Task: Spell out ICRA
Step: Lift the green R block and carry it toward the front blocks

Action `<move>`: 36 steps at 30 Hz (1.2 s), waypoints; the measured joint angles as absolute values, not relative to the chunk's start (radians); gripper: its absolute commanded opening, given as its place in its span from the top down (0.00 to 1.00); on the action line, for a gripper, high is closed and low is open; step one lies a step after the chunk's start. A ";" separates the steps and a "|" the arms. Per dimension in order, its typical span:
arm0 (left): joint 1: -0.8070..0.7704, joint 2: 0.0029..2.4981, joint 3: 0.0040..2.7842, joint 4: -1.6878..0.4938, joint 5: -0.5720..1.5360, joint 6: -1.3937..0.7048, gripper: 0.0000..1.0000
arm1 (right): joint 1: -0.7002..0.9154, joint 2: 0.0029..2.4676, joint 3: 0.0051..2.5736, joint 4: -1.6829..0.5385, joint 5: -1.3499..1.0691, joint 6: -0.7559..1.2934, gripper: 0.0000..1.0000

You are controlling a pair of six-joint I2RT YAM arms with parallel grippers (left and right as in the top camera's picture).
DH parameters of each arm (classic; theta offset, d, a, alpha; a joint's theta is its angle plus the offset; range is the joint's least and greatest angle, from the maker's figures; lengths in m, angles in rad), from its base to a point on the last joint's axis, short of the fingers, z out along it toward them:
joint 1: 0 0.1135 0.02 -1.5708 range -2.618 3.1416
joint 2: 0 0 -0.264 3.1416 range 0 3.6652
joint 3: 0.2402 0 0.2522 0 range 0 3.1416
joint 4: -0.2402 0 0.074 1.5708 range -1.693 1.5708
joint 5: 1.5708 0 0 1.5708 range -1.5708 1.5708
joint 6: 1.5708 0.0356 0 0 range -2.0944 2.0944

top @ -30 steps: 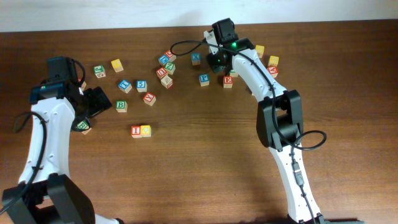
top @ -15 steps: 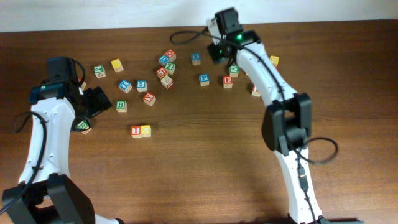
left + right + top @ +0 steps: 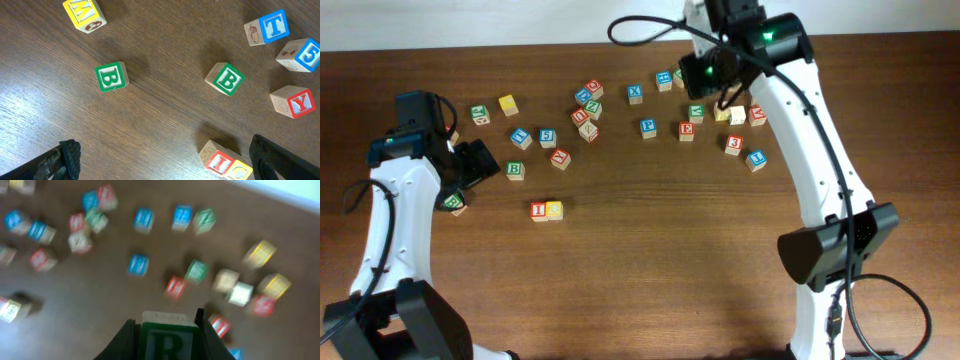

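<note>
A red I block (image 3: 539, 211) and a yellow C block (image 3: 554, 210) sit side by side on the table, left of centre; they also show at the bottom of the left wrist view, I block (image 3: 218, 161) and C block (image 3: 239, 171). My right gripper (image 3: 713, 72) is high over the back of the table, shut on a green R block (image 3: 166, 341). My left gripper (image 3: 478, 163) is open and empty, left of the I and C pair (image 3: 162, 160). I cannot pick out an A block among the scattered blocks.
Several lettered blocks lie scattered across the back half of the table (image 3: 650, 240). Two green B blocks (image 3: 111, 76) (image 3: 225, 78), a blue T (image 3: 270, 26), a blue 5 (image 3: 299, 55) and a red Y (image 3: 295, 102) lie near my left gripper.
My right arm has risen and swung right and back from the block cluster, carrying the green R block. The left arm has not moved.
</note>
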State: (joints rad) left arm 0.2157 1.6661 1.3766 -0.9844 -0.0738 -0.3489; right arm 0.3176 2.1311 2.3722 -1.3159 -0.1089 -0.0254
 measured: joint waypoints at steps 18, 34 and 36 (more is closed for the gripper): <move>0.216 1.666 1.377 -0.984 -0.074 -0.349 0.01 | 0.514 2.143 2.132 -1.445 -0.164 0.237 0.81; 0.216 1.666 1.377 -0.984 -0.074 -0.349 0.01 | 0.585 2.150 1.724 -1.073 -0.167 0.409 0.80; 0.216 1.666 1.377 -0.984 -0.074 -0.349 0.01 | 0.602 2.150 1.706 -1.044 -0.168 0.416 0.79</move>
State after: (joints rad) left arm 0.2157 1.6661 1.3766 -0.9844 -0.0738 -0.3489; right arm 0.6018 2.1502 1.7058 -1.0435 -0.1680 0.4164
